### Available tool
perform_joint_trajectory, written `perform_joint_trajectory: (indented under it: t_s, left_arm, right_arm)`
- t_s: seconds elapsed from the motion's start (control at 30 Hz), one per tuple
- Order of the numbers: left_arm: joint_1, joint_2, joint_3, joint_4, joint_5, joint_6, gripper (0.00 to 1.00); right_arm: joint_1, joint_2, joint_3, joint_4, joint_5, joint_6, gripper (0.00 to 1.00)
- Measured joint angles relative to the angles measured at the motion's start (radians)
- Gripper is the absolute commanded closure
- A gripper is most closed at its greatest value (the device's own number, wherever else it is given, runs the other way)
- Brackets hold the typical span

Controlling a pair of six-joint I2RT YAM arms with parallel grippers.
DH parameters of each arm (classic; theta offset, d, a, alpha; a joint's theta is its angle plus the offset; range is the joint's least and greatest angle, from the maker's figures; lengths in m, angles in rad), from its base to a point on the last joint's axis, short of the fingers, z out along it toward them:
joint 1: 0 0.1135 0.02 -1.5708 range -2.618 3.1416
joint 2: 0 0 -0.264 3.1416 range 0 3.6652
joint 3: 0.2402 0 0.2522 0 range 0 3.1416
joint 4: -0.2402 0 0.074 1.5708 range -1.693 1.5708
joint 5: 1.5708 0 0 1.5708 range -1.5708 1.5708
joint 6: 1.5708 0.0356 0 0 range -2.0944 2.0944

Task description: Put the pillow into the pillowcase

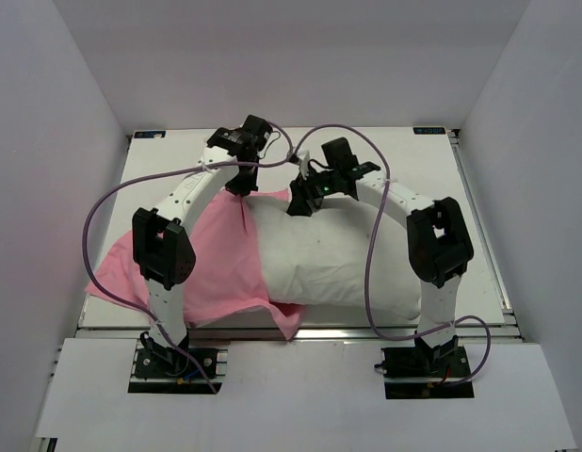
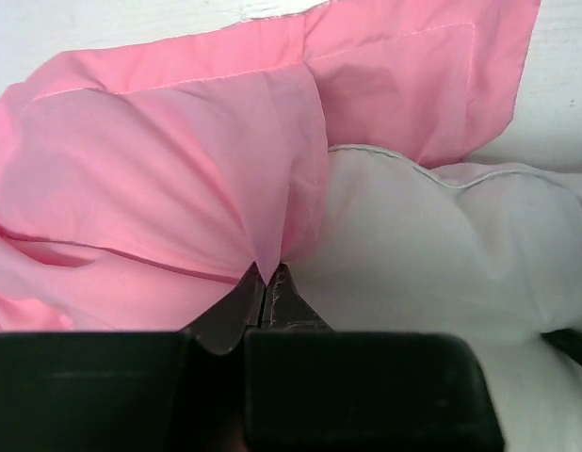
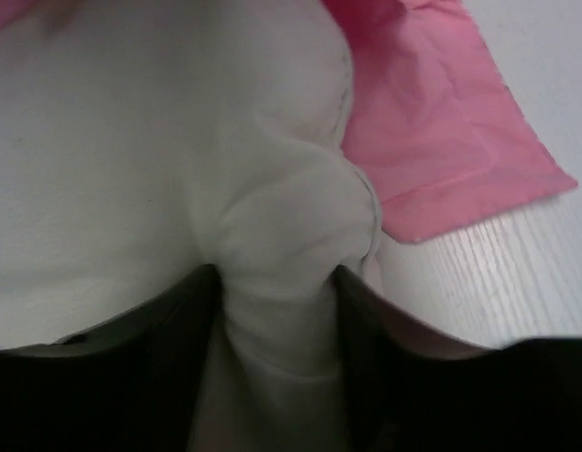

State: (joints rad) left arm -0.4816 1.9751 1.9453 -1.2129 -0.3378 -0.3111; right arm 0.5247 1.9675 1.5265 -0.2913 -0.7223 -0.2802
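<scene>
The white pillow [image 1: 338, 259] lies across the middle and right of the table, its left end under the pink pillowcase [image 1: 211, 264], which spreads over the left half. My left gripper [image 1: 242, 181] is shut on the pillowcase's far edge; in the left wrist view its tips [image 2: 267, 273] pinch a fold of pink cloth [image 2: 159, 188] next to the pillow [image 2: 432, 245]. My right gripper [image 1: 300, 200] is closing on the pillow's far left corner; in the right wrist view a bunch of white fabric [image 3: 272, 245] fills the gap between its fingers [image 3: 192, 320].
The white table [image 1: 413, 155] is bare at the back and far right. White walls stand on three sides. Part of the pillowcase [image 1: 286, 322] hangs over the near edge. Purple cables [image 1: 371, 273] loop over the arms and pillow.
</scene>
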Motion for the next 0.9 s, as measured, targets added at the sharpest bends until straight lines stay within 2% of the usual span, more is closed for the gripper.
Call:
perform_joint_trajectory:
  t_s: [0.03, 0.07, 0.1, 0.17, 0.2, 0.27, 0.33, 0.43, 0.5, 0.63, 0.77, 0.9]
  left_arm:
    - [0.0, 0.0, 0.008, -0.007, -0.006, 0.001, 0.98]
    - [-0.001, 0.0, 0.013, -0.011, -0.012, 0.006, 0.98]
    - [-0.001, 0.0, 0.014, -0.013, -0.015, 0.01, 0.97]
    - [-0.003, 0.0, 0.013, -0.014, -0.016, 0.023, 0.91]
    - [-0.006, -0.002, 0.013, -0.014, -0.016, 0.031, 0.7]
    - [-0.015, -0.007, 0.011, -0.009, -0.018, 0.053, 0.37]
    - [-0.033, -0.02, 0.01, 0.016, -0.024, 0.066, 0.15]
    - [-0.069, -0.047, 0.009, 0.033, -0.032, 0.08, 0.02]
    - [-0.088, -0.069, 0.01, 0.035, -0.039, 0.082, 0.02]
    - [-0.111, -0.117, 0.011, 0.022, -0.037, 0.083, 0.02]
    - [-0.133, -0.219, -0.019, 0.011, -0.026, 0.068, 0.04]
    - [-0.159, -0.375, -0.12, -0.023, -0.021, 0.003, 0.05]
  right_arm:
    - [0.008, 0.009, 0.01, -0.013, -0.012, -0.005, 0.71]
    - [0.015, 0.018, 0.021, -0.024, -0.024, -0.016, 0.93]
    - [0.021, 0.023, 0.031, -0.036, -0.033, -0.02, 1.0]
    - [0.027, 0.024, 0.037, -0.05, -0.039, -0.026, 1.0]
    - [0.029, 0.02, 0.035, -0.051, -0.036, -0.026, 1.0]
    - [0.035, -0.005, 0.01, -0.034, -0.01, -0.027, 1.0]
    - [0.051, -0.074, -0.064, 0.012, 0.041, -0.022, 1.0]
    - [0.1, -0.254, -0.218, 0.092, 0.156, -0.008, 1.0]
    - [0.142, -0.384, -0.3, 0.135, 0.232, 0.005, 1.0]
    - [0.23, -0.543, -0.39, 0.187, 0.36, 0.014, 1.0]
    - [0.306, -0.561, -0.421, 0.206, 0.503, 0.021, 1.0]
    - [0.334, -0.556, -0.439, 0.217, 0.624, 0.037, 1.0]
